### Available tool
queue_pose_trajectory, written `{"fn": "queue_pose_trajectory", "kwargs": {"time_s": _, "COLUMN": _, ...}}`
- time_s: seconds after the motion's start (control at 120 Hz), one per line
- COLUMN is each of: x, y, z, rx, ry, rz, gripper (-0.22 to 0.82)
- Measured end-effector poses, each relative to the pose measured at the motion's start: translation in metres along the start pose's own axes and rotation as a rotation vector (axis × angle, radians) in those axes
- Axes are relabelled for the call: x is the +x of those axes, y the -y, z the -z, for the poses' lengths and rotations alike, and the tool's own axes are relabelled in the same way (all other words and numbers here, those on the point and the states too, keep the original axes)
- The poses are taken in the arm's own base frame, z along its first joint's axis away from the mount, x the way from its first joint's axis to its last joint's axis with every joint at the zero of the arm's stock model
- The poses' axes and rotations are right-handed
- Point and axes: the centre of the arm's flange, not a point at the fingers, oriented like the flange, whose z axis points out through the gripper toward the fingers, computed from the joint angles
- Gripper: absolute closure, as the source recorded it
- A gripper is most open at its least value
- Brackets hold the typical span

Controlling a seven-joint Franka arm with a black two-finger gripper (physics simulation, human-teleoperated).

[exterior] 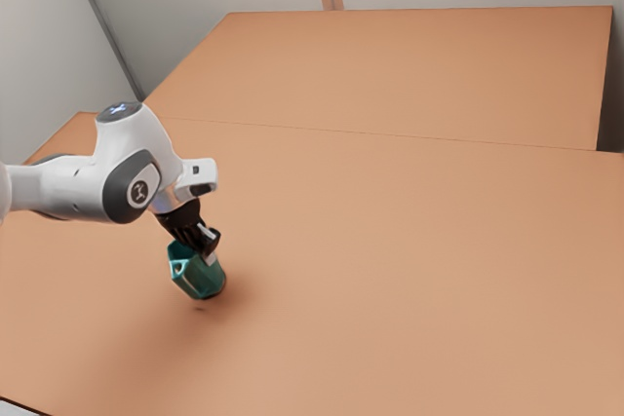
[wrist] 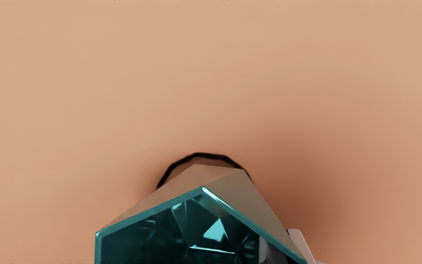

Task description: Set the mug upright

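In the exterior view my gripper [exterior: 208, 252] is at the rim of the teal mug [exterior: 199, 281], on the exterior view's left. The mug leans, with its opening tipped toward the exterior view's upper left and its base toward the lower right. In the wrist view, the faceted mug [wrist: 152, 234] shows its open mouth to the camera. The gripper [wrist: 283, 249] is shut on its wall, one finger inside the mouth and the other against the outside. The handle is hard to make out.
The orange-brown table [exterior: 409, 270] extends around the mug, and a second surface of the same colour [exterior: 409, 65] adjoins its far side. Pale walls stand behind. A small dark shadow lies just below the mug in the exterior view.
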Motion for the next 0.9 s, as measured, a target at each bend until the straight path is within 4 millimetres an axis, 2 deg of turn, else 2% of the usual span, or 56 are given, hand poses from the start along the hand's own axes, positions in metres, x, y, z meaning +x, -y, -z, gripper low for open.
{"fn": "queue_pose_trajectory", "kwargs": {"time_s": 0.092, "x": 0.002, "y": 0.0, "z": 0.002, "rx": -0.002, "ry": -0.001, "rz": 0.023, "gripper": 0.72}}
{"fn": "queue_pose_trajectory", "kwargs": {"time_s": 0.317, "x": 0.011, "y": 0.001, "z": 0.006, "rx": -0.008, "ry": -0.001, "rz": 0.067, "gripper": 0.44}}
{"fn": "queue_pose_trajectory", "kwargs": {"time_s": 0.442, "x": 0.02, "y": 0.002, "z": 0.012, "rx": -0.008, "ry": -0.003, "rz": 0.083, "gripper": 0.33}}
{"fn": "queue_pose_trajectory", "kwargs": {"time_s": 0.667, "x": 0.041, "y": -0.003, "z": 0.022, "rx": -0.009, "ry": 0.014, "rz": 0.089, "gripper": 0.22}}
{"fn": "queue_pose_trajectory", "kwargs": {"time_s": 0.767, "x": 0.055, "y": -0.006, "z": 0.038, "rx": -0.006, "ry": 0.009, "rz": 0.084, "gripper": 0.19}}
{"fn": "queue_pose_trajectory", "kwargs": {"time_s": 0.9, "x": 0.066, "y": -0.021, "z": 0.053, "rx": -0.007, "ry": 0.014, "rz": 0.06, "gripper": 0.11}}
